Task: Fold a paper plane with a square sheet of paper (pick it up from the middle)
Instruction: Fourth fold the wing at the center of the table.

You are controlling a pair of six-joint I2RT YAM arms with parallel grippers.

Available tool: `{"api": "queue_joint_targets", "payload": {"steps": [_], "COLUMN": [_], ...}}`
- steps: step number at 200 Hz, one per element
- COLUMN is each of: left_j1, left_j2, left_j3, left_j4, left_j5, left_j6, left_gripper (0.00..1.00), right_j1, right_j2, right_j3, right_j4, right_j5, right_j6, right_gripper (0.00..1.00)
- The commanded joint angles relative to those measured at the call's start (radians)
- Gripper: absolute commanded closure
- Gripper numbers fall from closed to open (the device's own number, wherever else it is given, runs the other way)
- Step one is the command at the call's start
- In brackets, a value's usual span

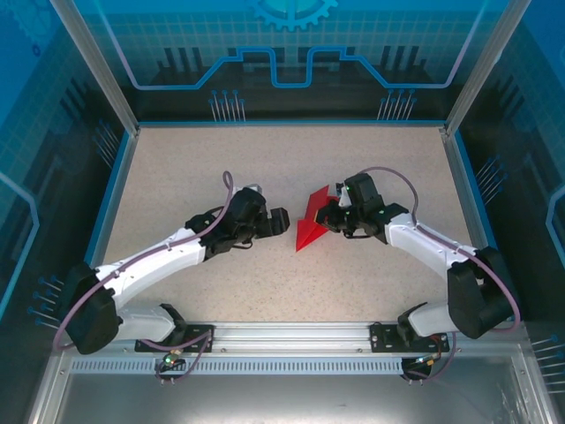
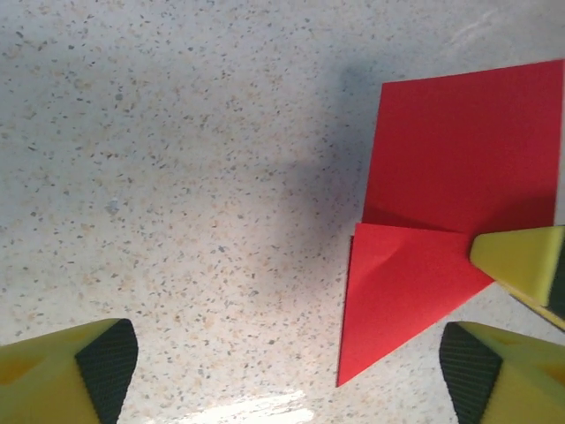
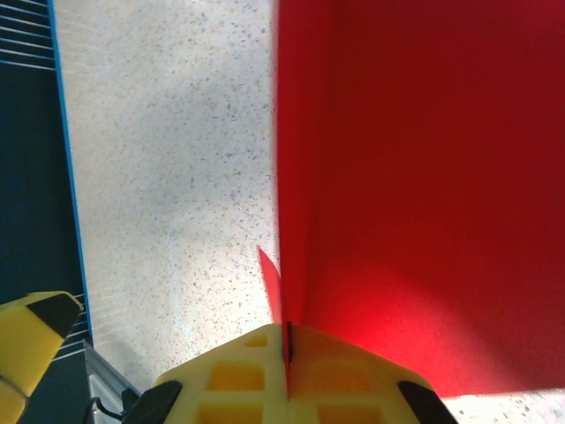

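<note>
The red square sheet of paper (image 1: 309, 228) is held up above mid-table, folded so that it tapers to a point toward the near edge. My right gripper (image 1: 331, 215) comes at it from the right and is shut on a raised fold of the sheet (image 3: 424, 177), jaws pressed together (image 3: 287, 340). My left gripper (image 1: 281, 221) hovers just left of the paper, open (image 2: 291, 367), with bare table between its fingers. In the left wrist view the sheet (image 2: 450, 150) shows a folded triangular flap (image 2: 406, 291), and a yellow fingertip (image 2: 521, 256) of the right gripper rests at its edge.
The speckled beige tabletop (image 1: 177, 177) is bounded by a blue rim and clear panels with aluminium posts (image 1: 93, 62). A metal rail (image 1: 291, 334) carrying both arm bases runs along the near edge. A yellow finger (image 3: 31, 331) of the left gripper sits low left in the right wrist view.
</note>
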Motion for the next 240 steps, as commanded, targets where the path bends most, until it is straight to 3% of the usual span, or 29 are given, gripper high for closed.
{"api": "queue_joint_targets", "payload": {"steps": [1,43,88,123,154,194,240], "left_j1": [0.004,-0.051,-0.147,-0.187,-0.191,-0.214,-0.240], "left_j2": [-0.022,0.026,0.167,0.234,0.300,0.352,0.416], "left_j3": [-0.056,-0.161,-0.176,-0.242,-0.245,-0.281,-0.250], "left_j4": [0.110,0.351,0.514,0.731,0.783,0.893,0.893], "left_j5": [0.058,0.137,0.115,0.123,0.146,0.172,0.086], "left_j6": [0.148,0.298,0.469,0.573,0.616,0.673,0.725], "left_gripper": [0.01,0.01,0.08,0.15,0.26,0.29,0.40], "right_j1": [0.030,0.030,0.010,-0.003,-0.017,-0.027,-0.036], "right_j2": [0.031,0.082,0.110,0.113,0.112,0.117,0.122], "right_j3": [0.048,0.001,-0.011,-0.029,-0.036,-0.040,-0.044], "right_j4": [-0.106,-0.075,-0.136,-0.149,-0.151,-0.143,-0.131], "right_j5": [0.059,0.047,0.049,0.026,0.000,-0.039,-0.066], "right_j6": [0.083,0.195,0.236,0.265,0.289,0.319,0.338], "right_gripper": [0.99,0.99,0.99,0.99,0.99,0.99,0.99]}}
